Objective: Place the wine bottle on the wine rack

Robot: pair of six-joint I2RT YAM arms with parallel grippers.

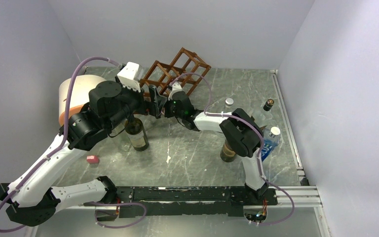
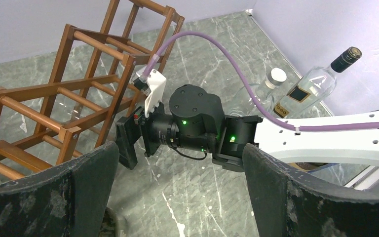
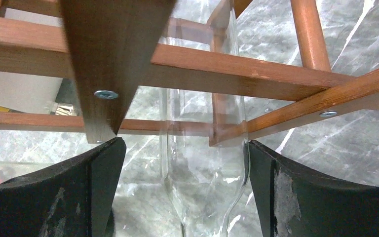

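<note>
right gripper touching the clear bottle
Cannot tell. Right wrist view: right gripper has a gap at one finger, the other looks flush with the clear bottle.

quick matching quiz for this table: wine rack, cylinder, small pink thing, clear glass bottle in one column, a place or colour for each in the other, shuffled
Column one
1. wine rack
2. cylinder
3. small pink thing
4. clear glass bottle

Column two
A. lying near the front left of the table
B. reddish-brown wood, at the back
C. between the fingers of the right tool
D. cream and orange

Pairs: 1-B, 2-D, 3-A, 4-C
</note>
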